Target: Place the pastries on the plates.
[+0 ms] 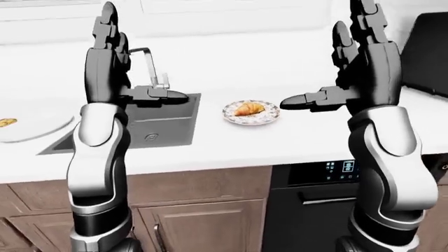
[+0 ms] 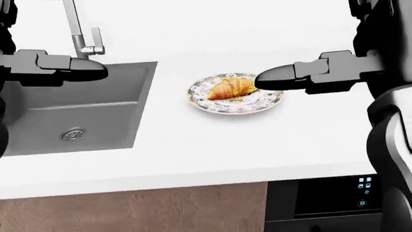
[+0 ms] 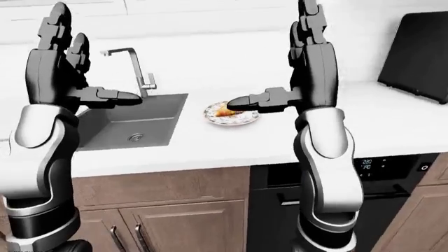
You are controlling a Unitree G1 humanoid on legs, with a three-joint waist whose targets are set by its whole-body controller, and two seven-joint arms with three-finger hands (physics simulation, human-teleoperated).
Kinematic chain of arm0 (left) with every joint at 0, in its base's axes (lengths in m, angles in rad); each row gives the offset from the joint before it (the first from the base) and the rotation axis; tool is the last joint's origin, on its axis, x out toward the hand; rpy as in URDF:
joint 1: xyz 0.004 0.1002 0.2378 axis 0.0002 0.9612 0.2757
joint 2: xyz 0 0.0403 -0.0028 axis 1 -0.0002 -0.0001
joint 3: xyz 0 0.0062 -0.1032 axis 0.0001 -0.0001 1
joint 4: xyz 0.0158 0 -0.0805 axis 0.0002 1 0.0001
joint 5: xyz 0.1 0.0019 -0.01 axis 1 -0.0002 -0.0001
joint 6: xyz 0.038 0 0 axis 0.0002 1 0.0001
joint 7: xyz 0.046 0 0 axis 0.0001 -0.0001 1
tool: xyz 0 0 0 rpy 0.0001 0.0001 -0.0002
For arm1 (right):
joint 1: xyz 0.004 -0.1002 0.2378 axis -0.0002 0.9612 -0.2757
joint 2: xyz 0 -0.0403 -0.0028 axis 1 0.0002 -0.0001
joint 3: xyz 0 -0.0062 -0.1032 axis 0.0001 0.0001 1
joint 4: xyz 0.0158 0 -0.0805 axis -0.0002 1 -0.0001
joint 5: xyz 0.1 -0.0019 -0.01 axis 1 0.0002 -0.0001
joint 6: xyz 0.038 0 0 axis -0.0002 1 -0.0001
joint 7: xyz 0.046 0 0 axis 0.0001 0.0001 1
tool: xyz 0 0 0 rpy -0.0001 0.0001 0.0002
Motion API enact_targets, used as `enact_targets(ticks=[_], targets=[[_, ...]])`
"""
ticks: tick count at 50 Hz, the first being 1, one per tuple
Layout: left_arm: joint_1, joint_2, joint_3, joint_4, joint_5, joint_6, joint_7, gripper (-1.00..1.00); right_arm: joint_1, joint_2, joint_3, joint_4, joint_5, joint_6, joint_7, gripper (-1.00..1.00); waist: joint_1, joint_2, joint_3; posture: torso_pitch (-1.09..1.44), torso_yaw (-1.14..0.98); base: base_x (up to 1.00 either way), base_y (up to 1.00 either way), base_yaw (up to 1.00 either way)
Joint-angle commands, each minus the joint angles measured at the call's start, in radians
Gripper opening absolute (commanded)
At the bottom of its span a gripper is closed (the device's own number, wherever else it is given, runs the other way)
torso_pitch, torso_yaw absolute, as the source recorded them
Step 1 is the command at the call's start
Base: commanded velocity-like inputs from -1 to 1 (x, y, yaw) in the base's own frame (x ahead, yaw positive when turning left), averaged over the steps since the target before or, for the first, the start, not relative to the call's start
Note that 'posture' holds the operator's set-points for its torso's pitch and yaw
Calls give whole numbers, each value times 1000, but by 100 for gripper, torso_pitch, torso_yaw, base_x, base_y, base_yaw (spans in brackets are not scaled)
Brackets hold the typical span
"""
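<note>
White counter [image 1: 231, 149] runs across the kitchen above brown wooden cabinets [image 1: 203, 220], with a grey sink [image 2: 77, 108] set toward its left and a tall faucet [image 2: 80, 34] rising at the sink's far edge. Near the middle of the counter, just right of the sink's right rim, a patterned plate [image 2: 235, 104] carries 1 croissant [image 2: 230, 88], lying on its side across the plate's centre. It sits well in from the counter's near edge, so that pastry looks already delivered.

At the counter's far left end in the left-eye view, a plain white plate [image 1: 31, 128] shows with a small golden scrap [image 1: 7, 122] at the picture's edge; whether that is a 2nd pastry I cannot tell.

Both arms are raised upright ahead of the counter. The left hand [image 1: 112, 58] has its 2 long fingers pointing up and its wrist bracket jutting sideways over the sink; it is spread wide and holds nothing. The right hand [image 1: 361, 52] mirrors it, fingers up, wrist bracket pointing toward the patterned plate but apart from it, also empty. This posture reads as a neutral, hands-free stance, probably chosen so the arms stay clear of the croissant.

Below the counter at right, a black appliance [image 3: 364, 173] shows a small lit panel [image 3: 370, 164] reading roughly "220", though the digits are too small to be sure. No brand marks are legible.
</note>
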Motion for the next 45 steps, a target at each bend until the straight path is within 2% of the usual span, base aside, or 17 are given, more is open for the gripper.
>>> enact_targets(ticks=[1, 9, 11, 13, 14, 17, 21, 25, 27, 28, 31, 32, 36, 40, 42, 43, 45], targets=[[-32, 3, -9, -4, 9, -8, -2, 100, -32, -10, -13, -3, -11, -15, 2, 100, 0, -7, 1, -40, 0, 44, 39, 0], [-36, 5, 2, -29, 2, 7, 7, 100, -29, -7, -10, -21, -18, -1, 18, 100, 16, -75, -18, -40, 0, 44, 42, 0], [-33, 6, 1, -32, 5, 8, 6, 100, -28, -3, -12, -21, -20, 3, 21, 100, 16, -111, -20, -40, 0, 44, 50, 0], [-32, 11, 3, -41, 7, 17, 0, 100, -33, 0, -11, -23, -19, 11, 21, 100, -8, -106, -5, -40, 0, 44, 58, 0], [-34, 12, 7, -47, 2, 21, -1, 100, -32, -2, -8, -22, -23, 10, 23, 100, 0, -132, 17, -40, 0, 37, 59, 0], [-41, 14, 3, -36, 9, 17, -3, 100, -43, 0, -12, -26, -19, 15, 26, 100, -14, -135, -26, -40, 0, 36, 58, 0], [-47, 16, 4, -26, 9, 14, -4, 100, -50, -4, -6, -20, -26, 13, 31, 100, -31, -92, -31, -40, 0, 37, 58, 0], [-41, 17, 4, -31, 11, 19, -7, 100, -51, 0, -3, -22, -27, 19, 33, 100, -7, 18, -40, -40, 0, 41, 57, 0], [-40, 17, 3, -32, 13, 18, -7, 100, -49, 2, -2, -25, -28, 21, 36, 100, 15, 27, 3, -40, 0, 43, 57, 0], [-40, 16, 4, -33, 12, 19, -8, 100, -51, 3, -2, -23, -29, 26, 35, 100, 23, 19, 14, -40, 0, 30, 55, 0], [-38, 14, 7, -34, 11, 18, -7, 100, -48, 2, 18, -19, -50, 32, 46, 100, 37, -6, -15, -40, 0, 9, 27, 0], [-36, 15, 7, -34, 12, 17, -6, 100, -58, 19, 6, -30, -33, 39, 45, 100, 34, 3, -16, -40, 0, 0, 0, 0], [-31, 18, 12, -37, 9, 15, -6, 100, -58, 14, 2, -45, -21, 46, 36, 100, 32, -26, -25, -40, 0, 0, 0, 0], [-25, 22, 15, -41, 5, 14, -5, 100, -61, 9, 12, -44, -30, 58, 35, 100, 35, -41, -62, -40, 0, 0, 8, 0], [-24, 24, 20, -44, 0, 16, -4, 100, -66, 13, 17, -39, -35, 60, 34, 100, 20, -99, -45, -40, 0, 0, 31, 0], [-23, 24, 22, -48, -3, 18, -1, 100, -71, 17, 14, -39, -33, 63, 34, 100, 39, -66, -44, -40, 0, 0, 32, 0], [-18, 27, 21, -53, -2, 19, -2, 100, -71, 17, 16, -39, -37, 67, 34, 100, 22, -115, -30, -40, 0, 0, 31, 0]])
